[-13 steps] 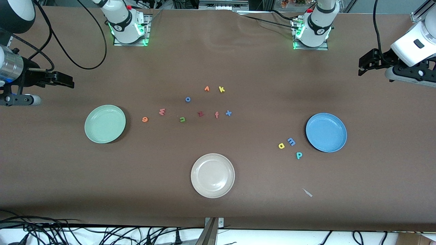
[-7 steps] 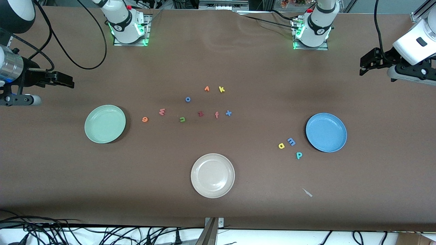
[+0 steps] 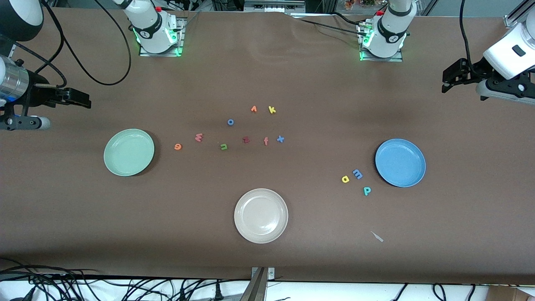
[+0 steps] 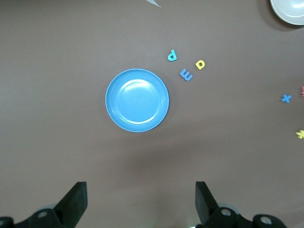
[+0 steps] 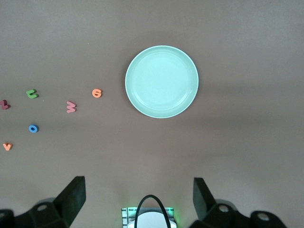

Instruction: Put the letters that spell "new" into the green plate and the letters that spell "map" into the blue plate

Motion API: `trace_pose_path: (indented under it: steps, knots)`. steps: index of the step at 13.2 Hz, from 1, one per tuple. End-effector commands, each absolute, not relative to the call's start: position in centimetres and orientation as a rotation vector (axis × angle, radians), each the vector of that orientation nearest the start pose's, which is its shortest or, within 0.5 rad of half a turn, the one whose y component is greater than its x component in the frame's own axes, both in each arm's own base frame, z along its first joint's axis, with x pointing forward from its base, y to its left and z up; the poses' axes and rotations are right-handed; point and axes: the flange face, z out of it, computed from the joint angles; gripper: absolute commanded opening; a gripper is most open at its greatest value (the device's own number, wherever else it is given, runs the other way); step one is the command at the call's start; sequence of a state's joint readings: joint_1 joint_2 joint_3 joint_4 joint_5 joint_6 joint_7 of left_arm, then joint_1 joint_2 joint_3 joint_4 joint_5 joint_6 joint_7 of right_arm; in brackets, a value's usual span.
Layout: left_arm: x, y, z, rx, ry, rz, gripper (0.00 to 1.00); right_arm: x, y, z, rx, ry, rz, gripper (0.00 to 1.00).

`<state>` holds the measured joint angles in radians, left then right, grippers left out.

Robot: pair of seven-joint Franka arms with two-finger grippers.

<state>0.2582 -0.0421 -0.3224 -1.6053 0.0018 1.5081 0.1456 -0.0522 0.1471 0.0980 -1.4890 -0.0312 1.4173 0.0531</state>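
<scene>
Well apart, both plates lie below each open end effector.

Mint-green plate (image 3: 128, 152), mid-blue plate (image 3: 400, 162), beige-white plate (image 3: 261, 215), all plain, on a brown table (image 3: 459, 217).

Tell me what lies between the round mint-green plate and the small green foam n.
In the front view, two foam letters lie between the round mint-green plate and the green foam n: the orange e, then the pinkish-red w; otherwise bare brown table.
</scene>
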Motion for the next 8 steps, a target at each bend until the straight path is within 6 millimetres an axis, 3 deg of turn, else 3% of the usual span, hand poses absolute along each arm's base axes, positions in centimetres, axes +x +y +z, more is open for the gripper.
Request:
trace_pose_path:
  steps: [1, 6, 8]
  knots:
    - [53.8, -3.7, 62.9, -3.088, 0.327, 0.099, 1.0, 57.9, 1.9, 57.2, -3.133, 0.012, 0.344, 1.0]
    - [54.0, -3.6, 62.9, -3.088, 0.318, 0.094, 1.0, 57.9, 1.9, 57.2, -3.133, 0.012, 0.344, 1.0]
    - [54.2, -2.4, 62.6, -3.101, 0.213, 0.102, 1.0, 57.9, 1.9, 57.1, -3.132, 0.012, 0.346, 1.0]
